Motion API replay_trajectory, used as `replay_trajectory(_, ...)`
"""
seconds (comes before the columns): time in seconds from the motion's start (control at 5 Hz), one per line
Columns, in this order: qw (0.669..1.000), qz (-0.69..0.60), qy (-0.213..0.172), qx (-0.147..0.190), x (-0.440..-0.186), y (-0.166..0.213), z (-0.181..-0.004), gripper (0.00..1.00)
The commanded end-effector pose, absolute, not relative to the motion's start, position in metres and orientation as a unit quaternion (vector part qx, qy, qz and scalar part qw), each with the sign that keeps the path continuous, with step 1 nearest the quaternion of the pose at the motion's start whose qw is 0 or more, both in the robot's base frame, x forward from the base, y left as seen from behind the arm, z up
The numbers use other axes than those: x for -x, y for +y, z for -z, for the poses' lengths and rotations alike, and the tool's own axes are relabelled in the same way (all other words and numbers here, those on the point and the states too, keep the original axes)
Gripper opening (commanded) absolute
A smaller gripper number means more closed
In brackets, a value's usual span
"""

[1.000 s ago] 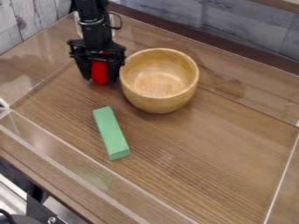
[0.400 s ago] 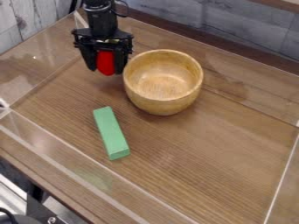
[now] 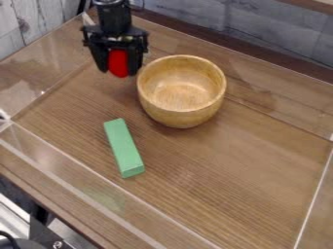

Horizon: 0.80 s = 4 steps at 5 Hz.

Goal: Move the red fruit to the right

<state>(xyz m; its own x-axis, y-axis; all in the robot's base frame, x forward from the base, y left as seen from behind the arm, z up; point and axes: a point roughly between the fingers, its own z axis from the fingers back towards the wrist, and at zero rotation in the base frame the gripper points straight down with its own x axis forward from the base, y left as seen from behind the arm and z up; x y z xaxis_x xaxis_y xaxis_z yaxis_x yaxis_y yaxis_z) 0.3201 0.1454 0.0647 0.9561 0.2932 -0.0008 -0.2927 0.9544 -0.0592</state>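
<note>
The red fruit [image 3: 119, 62] is left of the bowl [image 3: 181, 91], close to its upper left side, and it sits between the tips of my gripper [image 3: 117, 64]; my hand looks squeezed onto it, with a dark finger on each side, and I think the fruit is held up a bit off the table [image 3: 243, 167], but I can't tell how high

I think my job now is to carry it to the right, and the bowl is in the way, so I should lift it well over the bowl's rim or go around behind the bowl, nice and slow, with the same squeeze all the way, then set it down softly on the right side of the bowl before I let go

If I go too low, I could bump the bowl and push it, or the fruit could slip out and drop inside

The fruit looks shiny and small and roundish, so it may be slippery and roll when I let go; the bowl is round and deep and looks like smooth light wood, and below it, to the left, is a long flat green block [image 3: 124, 148] with straight sides, and the table is brown like wood
</note>
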Motion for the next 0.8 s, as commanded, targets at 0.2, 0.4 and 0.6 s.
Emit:
replay_trajectory(0.2,0.990,-0.132,-0.034,0.023,-0.340,0.156,-0.091,0.00)
replay_trajectory(0.4,0.990,-0.132,-0.035,0.025,-0.344,0.160,-0.100,0.00)
replay_trajectory(0.6,0.990,-0.136,-0.038,0.027,-0.340,0.158,-0.111,0.00)
